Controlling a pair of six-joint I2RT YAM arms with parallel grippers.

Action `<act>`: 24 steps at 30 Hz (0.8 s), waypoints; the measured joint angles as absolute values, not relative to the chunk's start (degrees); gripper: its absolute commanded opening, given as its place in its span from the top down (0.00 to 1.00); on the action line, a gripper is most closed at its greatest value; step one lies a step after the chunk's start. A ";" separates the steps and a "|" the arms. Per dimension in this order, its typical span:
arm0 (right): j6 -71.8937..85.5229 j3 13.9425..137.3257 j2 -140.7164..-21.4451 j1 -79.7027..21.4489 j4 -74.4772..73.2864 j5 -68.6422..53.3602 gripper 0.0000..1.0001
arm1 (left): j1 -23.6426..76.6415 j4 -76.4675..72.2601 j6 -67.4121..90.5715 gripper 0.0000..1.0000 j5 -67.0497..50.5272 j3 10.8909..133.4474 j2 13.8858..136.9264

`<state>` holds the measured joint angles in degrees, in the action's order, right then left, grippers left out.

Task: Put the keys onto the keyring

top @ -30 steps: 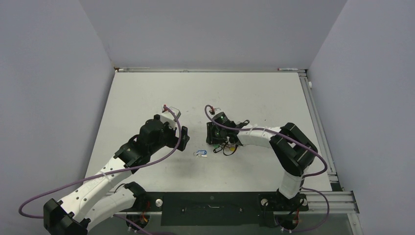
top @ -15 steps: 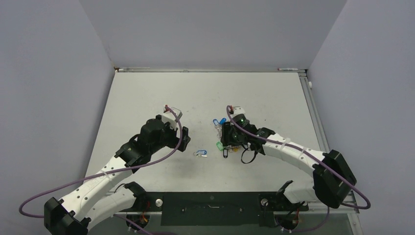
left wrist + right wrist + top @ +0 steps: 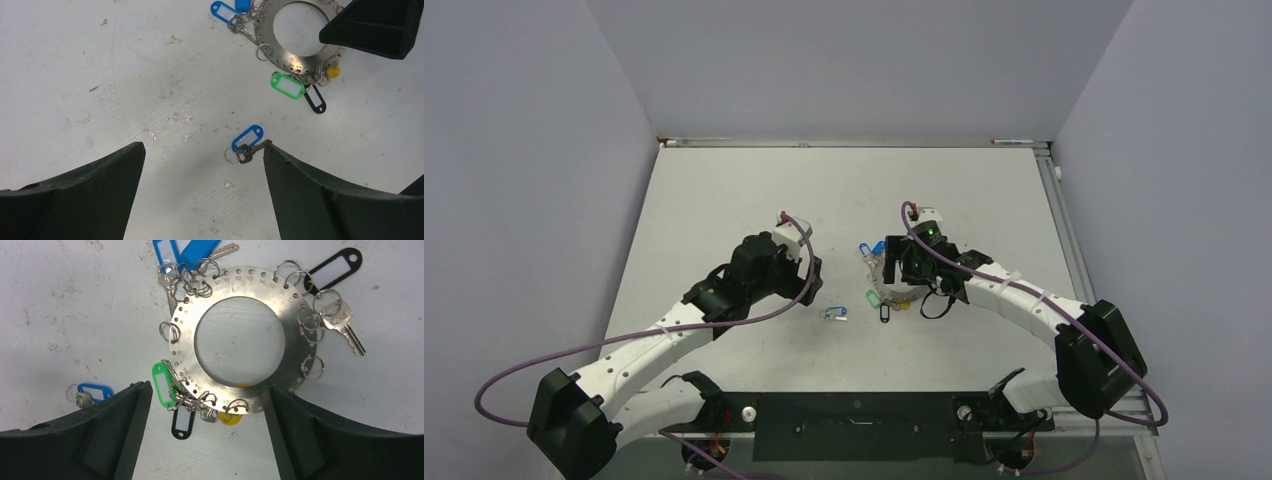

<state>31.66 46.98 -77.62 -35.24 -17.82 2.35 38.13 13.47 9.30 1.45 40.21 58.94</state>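
Scuffed white table (image 3: 724,190) between pale lavender walls (image 3: 524,150)

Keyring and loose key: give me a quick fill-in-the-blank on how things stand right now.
The loose key carries a ____ tag. The keyring holds blue, black, yellow and ____ tags. The left fingers and right fingers stand ____, holding nothing.
Missing words: blue; green; open.

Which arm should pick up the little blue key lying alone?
Left. The left hand hovers open near the loose blue key; the right hand is open over the keyring.
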 measured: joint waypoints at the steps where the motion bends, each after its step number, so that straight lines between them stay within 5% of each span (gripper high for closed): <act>1: 31.27 47.31 -78.39 -35.24 -17.50 1.78 0.24 | 38.13 13.45 8.78 0.13 1.45 40.21 58.94; 10: 28.64 48.27 -80.84 -35.38 -11.25 -4.19 0.22 | 38.13 12.51 2.11 0.13 2.37 44.07 60.03; 15: 27.59 48.27 -81.56 -35.44 -6.96 -6.52 0.41 | 38.13 7.57 0.71 0.14 1.17 41.30 57.76; 24: 26.26 49.74 -91.39 -35.44 -4.89 -10.98 0.49 | 38.33 6.76 -1.83 0.15 0.08 36.88 52.99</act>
